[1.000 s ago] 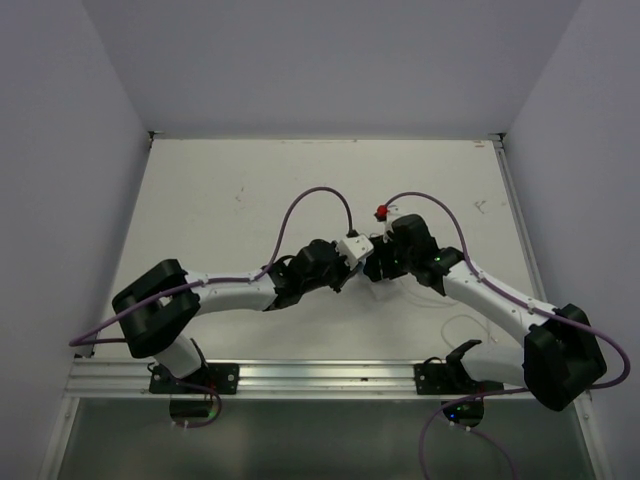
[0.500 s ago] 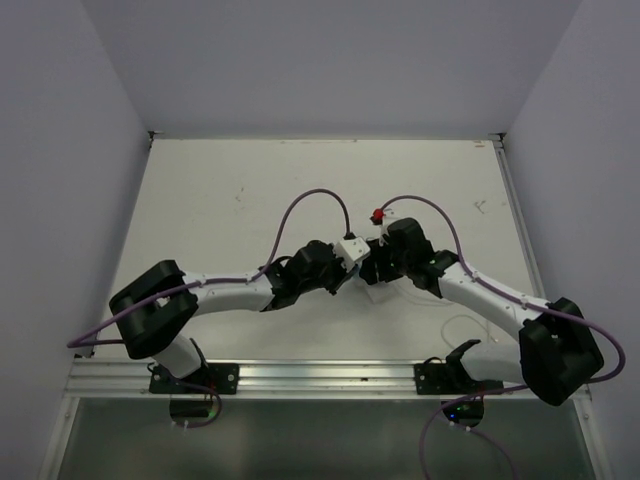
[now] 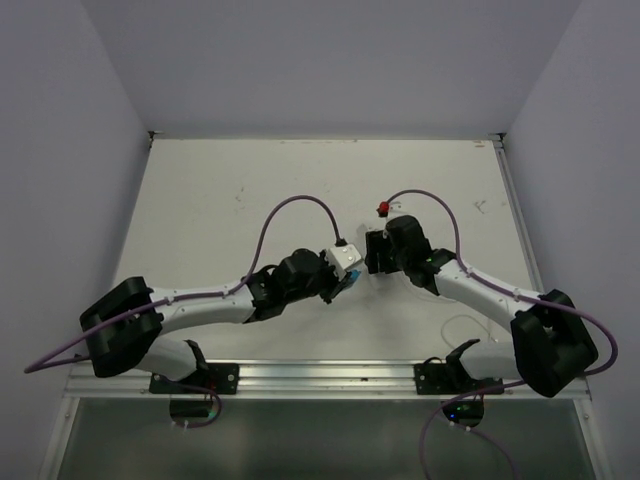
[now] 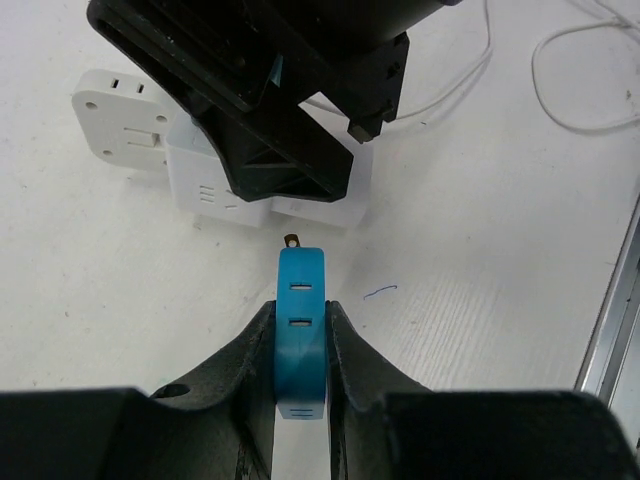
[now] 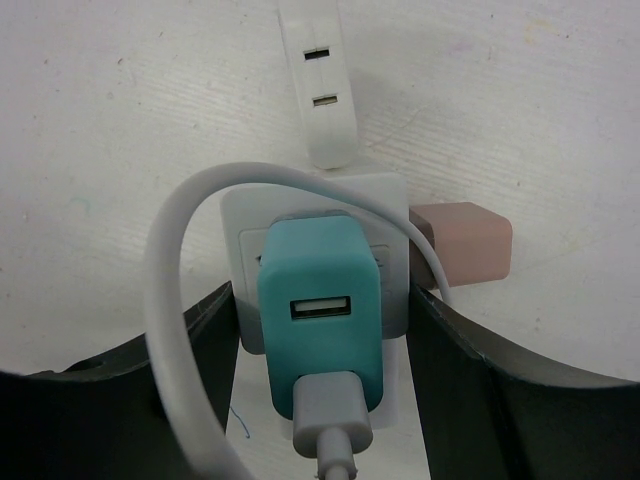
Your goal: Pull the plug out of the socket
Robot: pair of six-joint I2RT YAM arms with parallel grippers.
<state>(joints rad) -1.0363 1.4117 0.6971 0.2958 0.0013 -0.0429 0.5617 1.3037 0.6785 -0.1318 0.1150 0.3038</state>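
Only the right wrist view showed the teal charger [image 5: 320, 270] seated in the socket [image 5: 240, 240], which sat on the desk [image 5: 100, 100], gripped by the right claw [image 5: 320, 298], with a pink block [image 5: 465, 245] touching it. The left claw [image 4: 300, 312] clamped the blue plug [image 4: 301, 270], just clear of the socket. Overhead, the right claw hid the socket.

socket [image 4: 318, 208]: white cube, you see it resting on the table [image 4: 480, 250] | plug [image 4: 301, 330]: blue, two slots facing up, one metal prong bared, tip just short of the socket
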